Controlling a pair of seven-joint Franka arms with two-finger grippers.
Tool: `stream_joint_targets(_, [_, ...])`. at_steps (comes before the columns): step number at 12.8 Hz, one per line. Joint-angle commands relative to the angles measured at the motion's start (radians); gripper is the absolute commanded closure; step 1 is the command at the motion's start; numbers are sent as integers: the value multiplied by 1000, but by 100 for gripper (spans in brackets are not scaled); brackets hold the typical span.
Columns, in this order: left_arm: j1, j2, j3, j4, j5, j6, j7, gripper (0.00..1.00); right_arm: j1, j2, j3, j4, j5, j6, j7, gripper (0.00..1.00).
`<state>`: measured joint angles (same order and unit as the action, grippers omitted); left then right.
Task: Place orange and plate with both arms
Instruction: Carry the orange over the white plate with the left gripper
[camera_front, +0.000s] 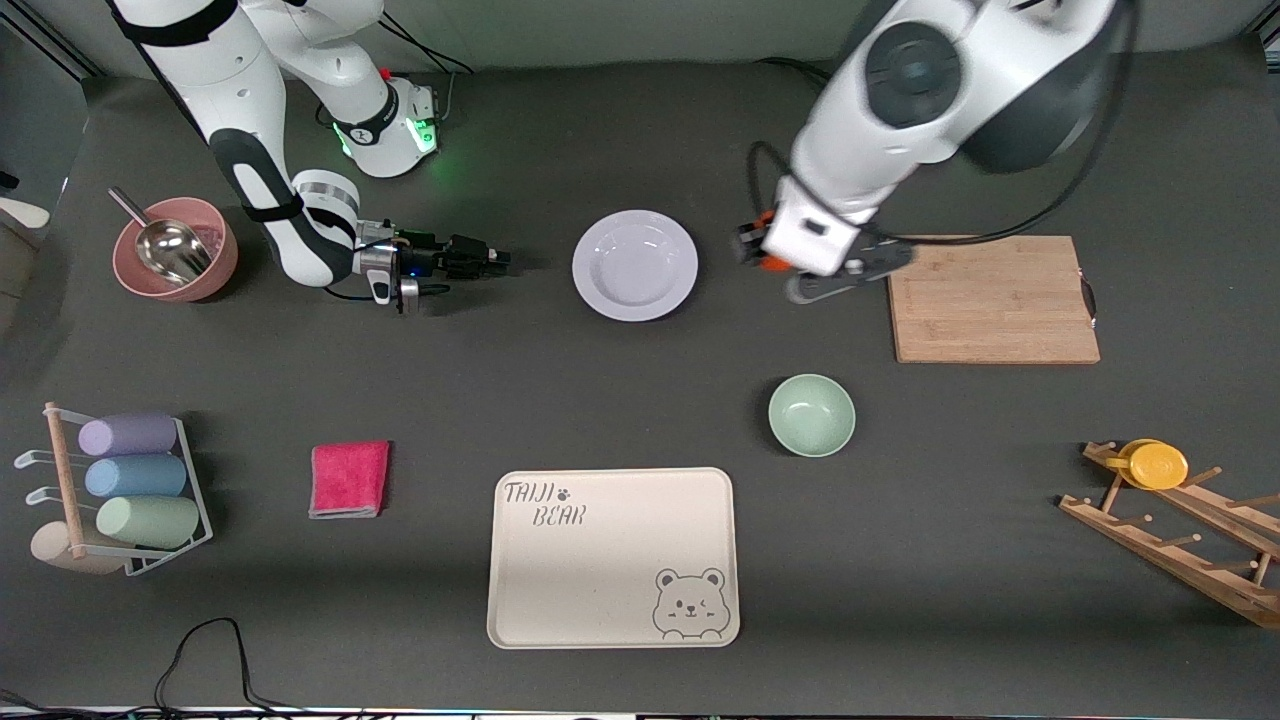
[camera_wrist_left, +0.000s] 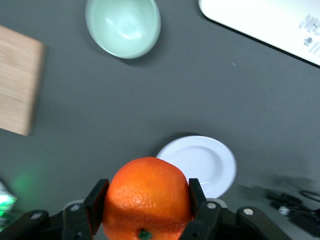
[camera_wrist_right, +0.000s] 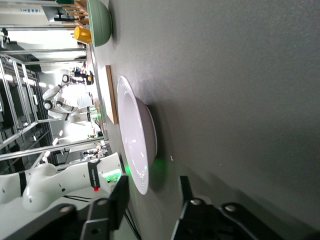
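The orange (camera_wrist_left: 146, 197) is clamped between the two black fingers (camera_wrist_left: 96, 205) of the left gripper (camera_wrist_left: 147, 210), one pressed against each flank, with a small green stem scar showing on the fruit. Under the held orange the dark grey table (camera_wrist_left: 210, 90) is seen, and the plate (camera_wrist_left: 205, 167) lies on it, partly covered by the fruit. A mint-green bowl (camera_wrist_left: 123, 26) stands well apart from the plate. Near the bowl a corner of a wooden cutting board (camera_wrist_left: 17, 85) is seen, and a corner of a cream tray (camera_wrist_left: 270, 25) as well.
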<state>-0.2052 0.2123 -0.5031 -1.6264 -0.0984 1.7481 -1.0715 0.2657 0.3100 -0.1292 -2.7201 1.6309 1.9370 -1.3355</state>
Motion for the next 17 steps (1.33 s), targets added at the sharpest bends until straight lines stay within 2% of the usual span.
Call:
stream_joint_targets(1, [-139, 137, 8, 48, 80, 101, -178, 100, 10, 41, -4, 13, 27, -10, -77, 55])
stream_joint_targets(4, [-264, 235, 8, -13, 207, 215, -316, 100, 9, 50, -4, 14, 27, -10, -93, 55])
stream_joint_targets(6, [-302, 246, 8, -104, 209, 325, -341, 100, 6, 61, -4, 16, 27, -10, -106, 55])
stream_joint_targets(8, [-348, 286, 9, -144, 229, 407, -392, 100, 6, 67, -4, 19, 29, -10, -113, 55])
stream_joint_targets(11, [-394, 372, 11, -159, 357, 461, -490, 100, 6, 73, -4, 19, 30, -12, -122, 55])
stream_joint_targets(15, [-431, 456, 18, -161, 439, 531, -562, 100, 6, 75, -4, 20, 30, -10, -122, 55])
stream_joint_targets(17, [-434, 463, 18, -161, 442, 551, -571, 100, 6, 77, -4, 20, 30, -10, -122, 55])
